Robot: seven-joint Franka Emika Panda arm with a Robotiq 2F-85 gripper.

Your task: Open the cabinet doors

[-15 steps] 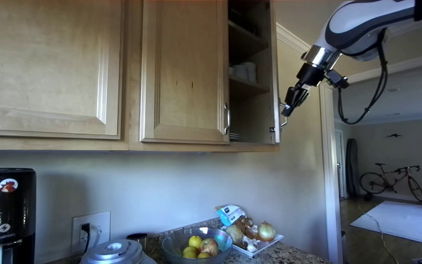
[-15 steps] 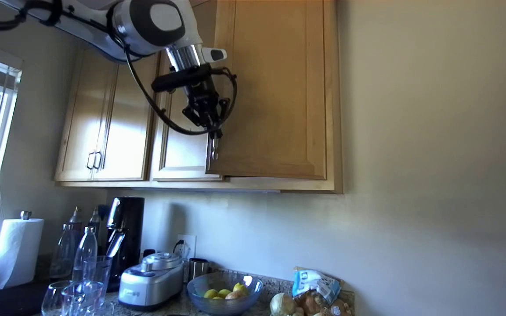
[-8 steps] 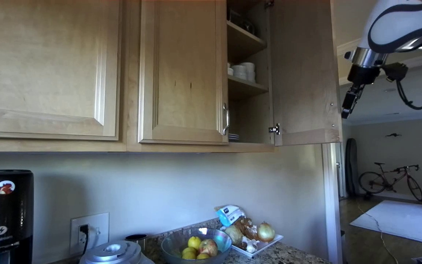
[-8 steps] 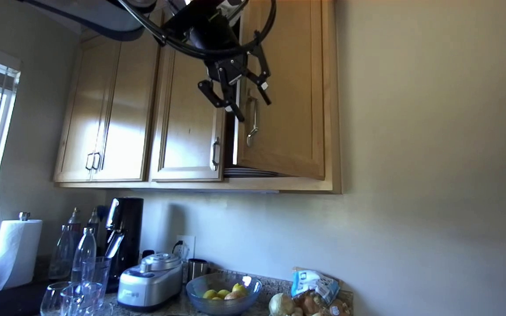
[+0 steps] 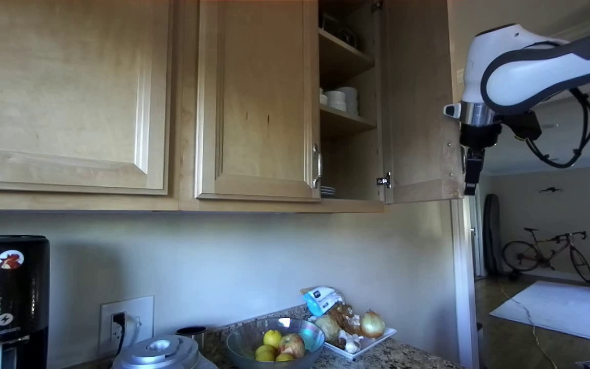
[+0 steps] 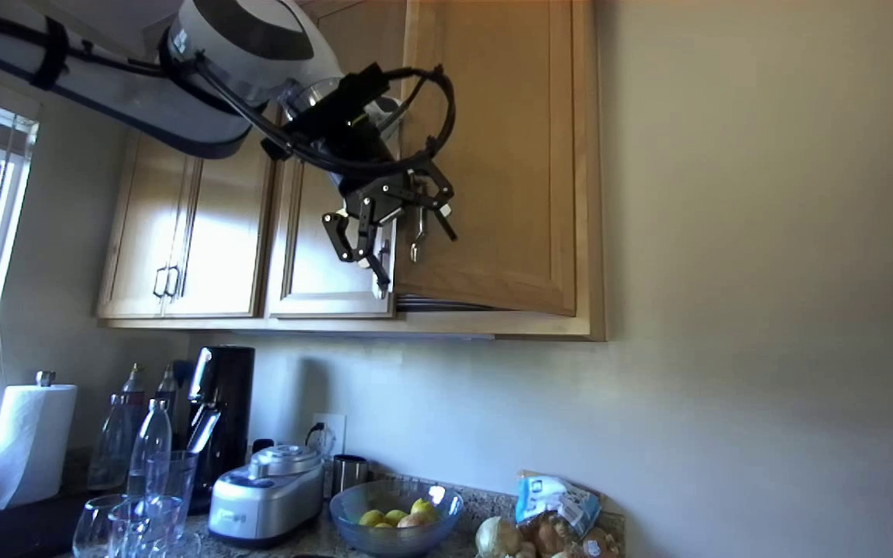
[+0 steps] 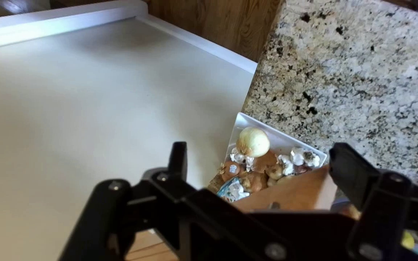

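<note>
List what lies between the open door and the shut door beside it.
Between the open door and shut door, an exterior view shows shelves holding white dishes and something dark, unclear, with stacked plates below.

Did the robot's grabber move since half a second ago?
Yes. In an exterior view, the gripper has dropped nearer the cabinet's bottom edge and shifted a little toward the closed cabinet door.

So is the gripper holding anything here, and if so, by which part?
Nothing is held: the gripper is open, its fingers spread wide apart in the wrist view, closed on neither the open door nor its handle.
</note>
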